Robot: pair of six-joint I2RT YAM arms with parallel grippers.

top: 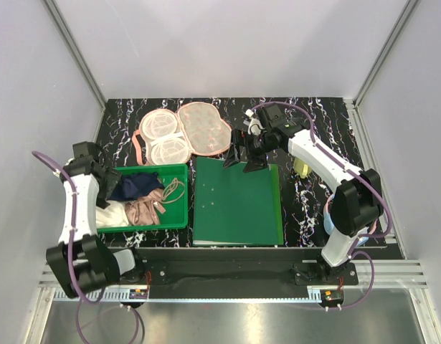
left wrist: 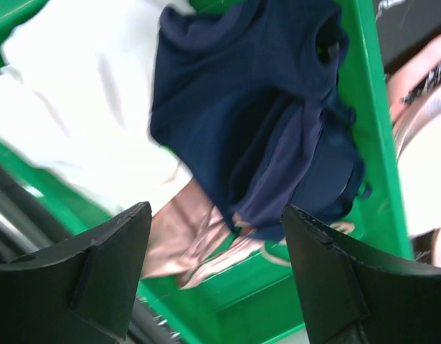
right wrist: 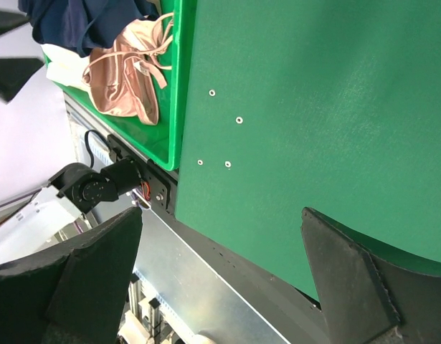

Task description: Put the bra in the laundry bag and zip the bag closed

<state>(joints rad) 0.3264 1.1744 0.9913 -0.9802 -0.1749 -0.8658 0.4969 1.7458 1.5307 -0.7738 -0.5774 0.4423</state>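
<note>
The bra (top: 143,210) lies crumpled in the green bin (top: 178,172), beside a dark blue cloth (top: 137,185) and a white cloth (top: 112,213). The laundry bag (top: 204,129) lies unzipped and spread open on the table behind the bin. My left gripper (top: 109,184) is open and empty above the bin's left part. In the left wrist view the bra (left wrist: 198,244) shows between my open left gripper's (left wrist: 216,211) fingers, partly under the blue cloth (left wrist: 263,122). My right gripper (top: 243,163) is open and empty over the far edge of a green board (top: 238,204), right of the bag.
The green board (right wrist: 313,107) lies flat right of the bin (right wrist: 178,86). The right wrist view also shows the bra (right wrist: 127,79) and the metal table front (right wrist: 206,287). A small yellow-white object (top: 303,168) sits under the right arm. Grey walls enclose the table.
</note>
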